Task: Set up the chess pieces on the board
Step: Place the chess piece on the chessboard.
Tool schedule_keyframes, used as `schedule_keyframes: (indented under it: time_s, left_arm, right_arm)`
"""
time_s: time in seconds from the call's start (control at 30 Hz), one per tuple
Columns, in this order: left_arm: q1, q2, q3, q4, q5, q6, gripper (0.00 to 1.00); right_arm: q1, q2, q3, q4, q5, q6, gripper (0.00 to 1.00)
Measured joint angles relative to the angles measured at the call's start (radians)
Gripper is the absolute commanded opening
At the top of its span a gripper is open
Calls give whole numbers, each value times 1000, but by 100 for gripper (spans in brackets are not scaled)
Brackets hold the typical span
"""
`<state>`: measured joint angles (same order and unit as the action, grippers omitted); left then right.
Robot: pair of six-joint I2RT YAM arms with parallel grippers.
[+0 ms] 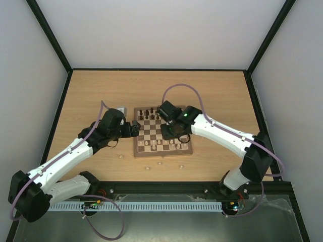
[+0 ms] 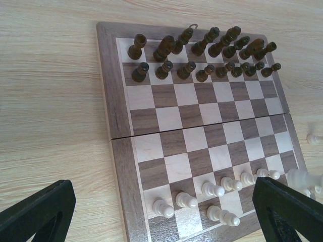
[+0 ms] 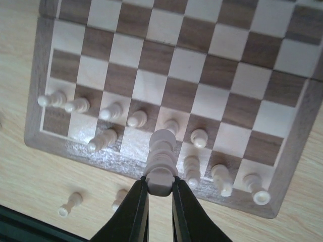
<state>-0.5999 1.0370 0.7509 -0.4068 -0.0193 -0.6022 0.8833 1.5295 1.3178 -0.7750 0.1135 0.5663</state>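
The chessboard [image 1: 151, 132] lies mid-table; it also shows in the left wrist view [image 2: 121, 151] and the right wrist view [image 3: 151, 20]. Dark pieces [image 2: 202, 60] fill its two far rows. Several cream pieces [image 3: 121, 113] stand on the near rows. My right gripper [image 3: 160, 187] is shut on a tall cream piece [image 3: 162, 156], held above the board's near row. My left gripper [image 2: 166, 222] is open and empty, at the board's left edge [image 1: 135, 128]. Loose cream pieces [image 3: 70, 203] lie on the table in front of the board.
Loose cream pieces [image 1: 147, 167] sit on the light-wood table between the board and the arm bases. A cream piece [image 2: 314, 138] lies off the board's right side in the left wrist view. Black frame posts edge the table.
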Motion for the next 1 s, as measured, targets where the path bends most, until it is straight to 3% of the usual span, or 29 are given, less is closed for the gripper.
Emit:
schedule_keyframes:
  time_s: [0.2, 1.0]
  left_arm:
    - [6, -9, 0, -8, 0, -1, 99]
    - [11, -9, 0, -11, 1, 0, 99]
  right_arm:
    - [66, 61, 3, -27, 0, 12, 9]
    - [140, 128, -46, -14, 40, 48, 9]
